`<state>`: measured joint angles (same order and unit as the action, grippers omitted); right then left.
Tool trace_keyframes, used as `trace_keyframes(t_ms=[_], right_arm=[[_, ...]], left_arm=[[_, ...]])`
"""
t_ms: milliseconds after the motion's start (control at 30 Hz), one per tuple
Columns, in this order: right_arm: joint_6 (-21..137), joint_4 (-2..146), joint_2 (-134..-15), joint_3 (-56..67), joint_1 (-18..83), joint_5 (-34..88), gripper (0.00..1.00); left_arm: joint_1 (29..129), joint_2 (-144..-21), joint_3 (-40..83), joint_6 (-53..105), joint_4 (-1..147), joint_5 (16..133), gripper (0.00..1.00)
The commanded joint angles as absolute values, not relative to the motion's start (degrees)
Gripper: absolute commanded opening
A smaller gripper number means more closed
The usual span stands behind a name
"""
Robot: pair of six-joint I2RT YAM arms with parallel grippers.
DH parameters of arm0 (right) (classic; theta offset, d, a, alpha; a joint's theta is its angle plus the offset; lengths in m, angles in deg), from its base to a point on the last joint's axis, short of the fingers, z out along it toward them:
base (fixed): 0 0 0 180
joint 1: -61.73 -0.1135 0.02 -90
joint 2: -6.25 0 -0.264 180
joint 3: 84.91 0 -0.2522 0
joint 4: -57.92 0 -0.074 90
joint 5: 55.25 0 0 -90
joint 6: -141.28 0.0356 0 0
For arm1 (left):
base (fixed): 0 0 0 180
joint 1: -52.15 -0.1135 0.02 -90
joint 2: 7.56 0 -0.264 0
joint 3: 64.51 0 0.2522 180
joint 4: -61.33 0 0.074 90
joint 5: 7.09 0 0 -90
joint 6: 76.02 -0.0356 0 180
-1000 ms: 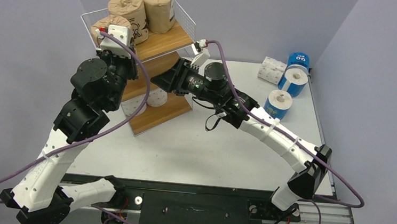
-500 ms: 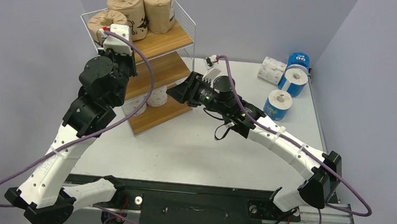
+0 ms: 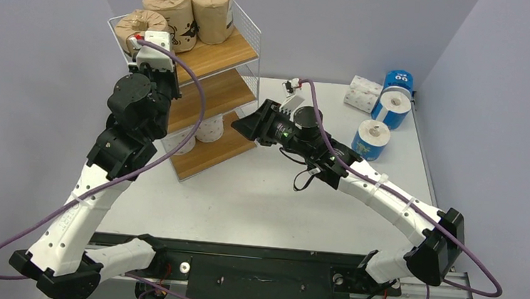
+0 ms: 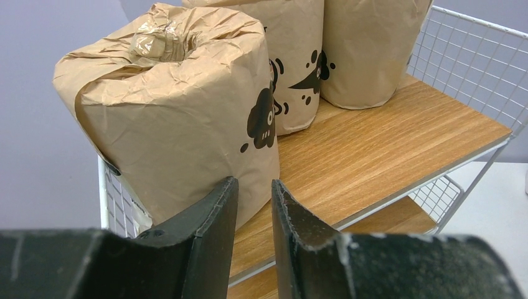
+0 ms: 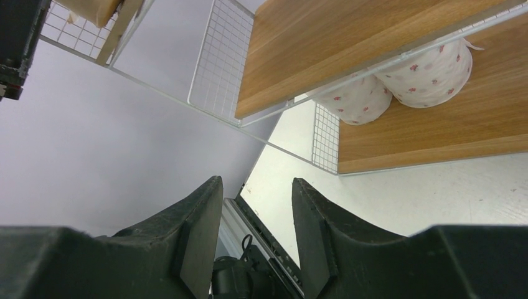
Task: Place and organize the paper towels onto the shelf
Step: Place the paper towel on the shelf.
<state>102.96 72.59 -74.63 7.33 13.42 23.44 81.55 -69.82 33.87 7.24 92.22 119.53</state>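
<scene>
The shelf (image 3: 220,49) stands at the back left. Three brown-wrapped rolls (image 3: 170,6) sit on its top board. Two white rolls with red print (image 3: 210,127) lie on the bottom board. My left gripper (image 4: 254,182) hovers at the top tier's front left corner, just short of the nearest brown roll (image 4: 180,112); its jaws stand a narrow gap apart and hold nothing. My right gripper (image 3: 239,126) is open and empty, in the air off the shelf's right side. In the right wrist view it (image 5: 256,180) faces the white rolls (image 5: 429,71).
Three blue-wrapped rolls (image 3: 393,106) and a pair of white printed rolls (image 3: 363,93) stand on the table at the back right. The shelf's middle board (image 3: 213,92) shows bare wood. Grey walls close in on the left, back and right.
My right gripper has drawn back out of the shelf to the right, empty. My left gripper has shifted slightly left by the nearest brown roll.
</scene>
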Motion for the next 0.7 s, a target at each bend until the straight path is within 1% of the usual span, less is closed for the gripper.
trace_keyframes(t_ms=[0,200,300,367,433,467,500,533,667], right_arm=[[102.79,69.53,-71.66,8.31,14.17,24.16,0.41],[102.73,69.55,-71.10,9.25,14.76,23.80,0.41],[102.50,69.57,-70.86,9.49,14.95,23.55,0.41],[102.47,69.55,-70.97,9.60,15.08,23.09,0.41],[102.27,69.56,-71.02,9.57,15.19,22.35,0.42],[102.27,69.53,-71.01,9.56,15.21,22.09,0.42],[102.09,69.55,-70.98,9.54,15.23,21.63,0.43],[101.95,69.61,-70.95,9.53,15.23,21.42,0.44],[100.73,71.17,-70.56,8.75,15.45,20.72,0.50]], left_arm=[[80.33,-70.45,33.54,6.33,89.24,121.10,0.25],[80.14,-70.47,33.49,6.69,89.42,120.65,0.26],[80.15,-70.02,33.54,6.89,89.90,119.99,0.28],[80.17,-69.53,33.54,6.94,90.43,118.89,0.32],[80.16,-68.80,33.66,7.25,91.13,117.40,0.39],[80.17,-68.50,33.92,7.45,91.42,116.27,0.43],[80.22,-67.90,34.04,7.93,91.92,115.72,0.46],[80.20,-67.57,34.34,8.23,92.21,114.40,0.49],[80.35,-65.43,35.54,10.14,93.84,111.16,0.56]])
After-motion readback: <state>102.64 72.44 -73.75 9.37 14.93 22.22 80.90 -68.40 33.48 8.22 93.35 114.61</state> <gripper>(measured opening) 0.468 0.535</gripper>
